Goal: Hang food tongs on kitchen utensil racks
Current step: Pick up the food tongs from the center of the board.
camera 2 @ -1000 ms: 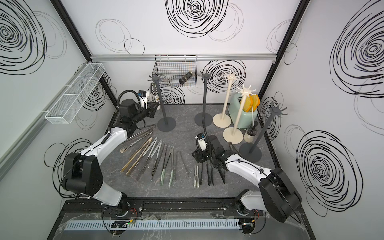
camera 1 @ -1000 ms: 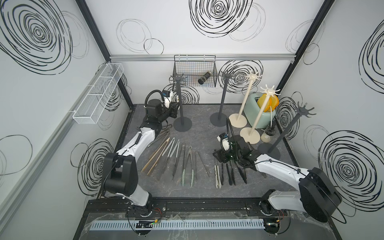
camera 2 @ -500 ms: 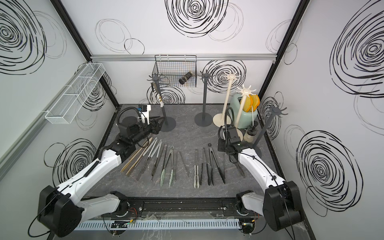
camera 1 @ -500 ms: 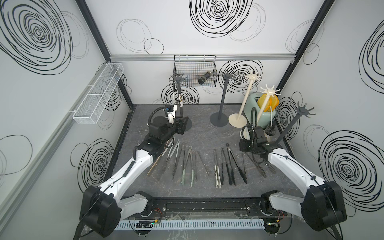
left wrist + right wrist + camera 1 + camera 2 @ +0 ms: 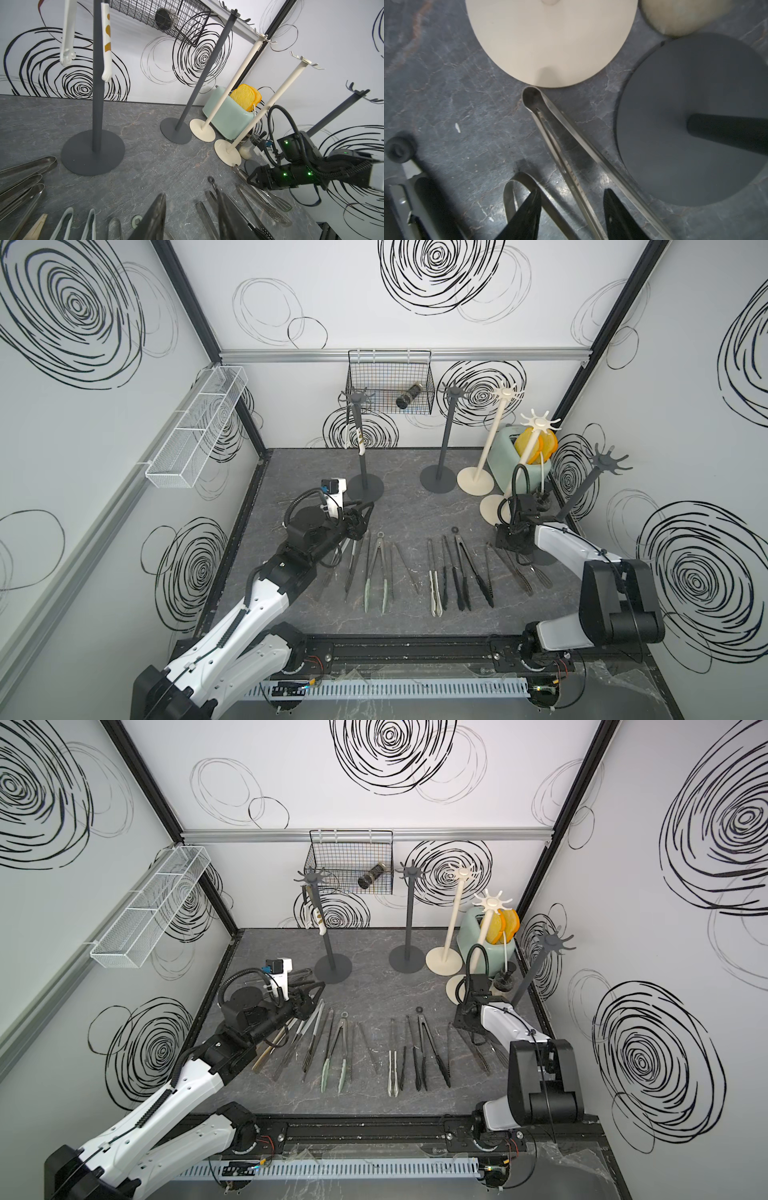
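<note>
Right gripper (image 5: 573,194) sits low over the table (image 5: 415,506) at the right end of the row, jaws apart, astride a steel tong (image 5: 572,174). Neither finger looks to touch it yet: released, nothing gripped. The tong lies flat, its loop end pointing away from the gripper and stopping just short of the cream base (image 5: 550,41). The dark base (image 5: 685,93) is just beside its shaft. Its long axis runs at a slant to the fingers, so the jaws stand askew across it. A squeeze here would likely pinch the two arms together a little behind the loop. The right arm is clearly the nearer one; the left arm is well apart from this tong.

Left gripper (image 5: 191,192) hovers over the far ends of the left-hand tongs (image 5: 379,547), jaws parted too, nothing between them. The row lies side by side on the table, handles away from the robot, tips toward it.

One pair is up already: white tongs (image 5: 106,41) hang from the far-left dark rack (image 5: 96,83). No tongs show on the other racks (image 5: 493,435).

Containers now. The wire basket (image 5: 388,377) on the back wall holds one dark jar (image 5: 409,394) on its side. The mesh tray (image 5: 195,431) on the left wall shows nothing in it. The toaster (image 5: 226,116) carries two yellow bread slices (image 5: 245,97).
</note>
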